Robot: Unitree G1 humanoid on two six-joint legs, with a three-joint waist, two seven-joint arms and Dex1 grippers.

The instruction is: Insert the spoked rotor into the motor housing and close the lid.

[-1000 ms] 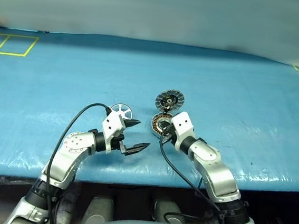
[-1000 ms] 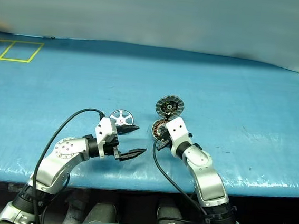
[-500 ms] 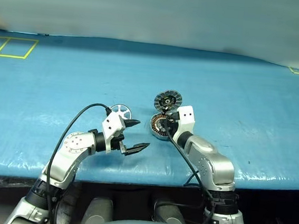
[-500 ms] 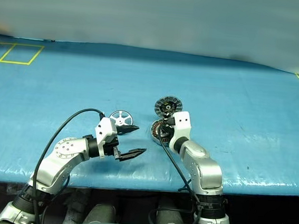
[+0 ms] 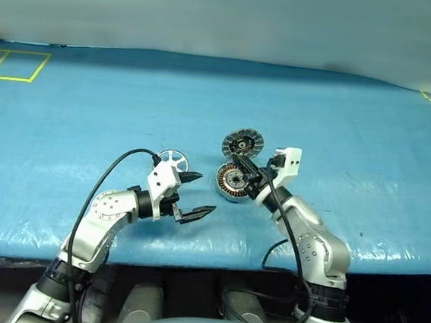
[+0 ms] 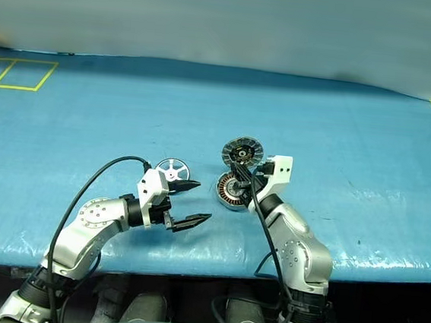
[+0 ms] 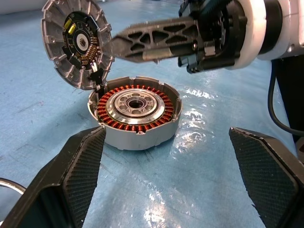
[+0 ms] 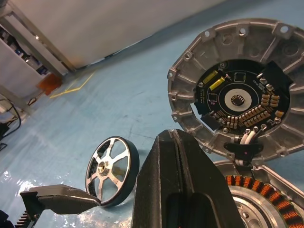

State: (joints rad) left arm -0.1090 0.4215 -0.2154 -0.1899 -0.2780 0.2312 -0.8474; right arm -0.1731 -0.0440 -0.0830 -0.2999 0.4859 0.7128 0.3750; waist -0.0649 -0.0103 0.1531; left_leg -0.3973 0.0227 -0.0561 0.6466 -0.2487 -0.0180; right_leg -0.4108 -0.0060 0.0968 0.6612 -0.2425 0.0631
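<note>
Blue sheet (image 5: 90, 111) with yellow tape lines (image 5: 15, 66); no legible writing. Motor housing (image 5: 232, 182), lid (image 5: 243, 143) raised, beside spoked rotor (image 5: 174, 158). Left gripper (image 5: 195, 195) spread wide; right gripper (image 5: 243, 166) pressed together, empty, before the lid.

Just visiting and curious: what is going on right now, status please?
Left gripper open, empty; right gripper shut, empty, above motor housing. Lid up, spoked rotor on table, not inserted. Nothing in the way.
</note>
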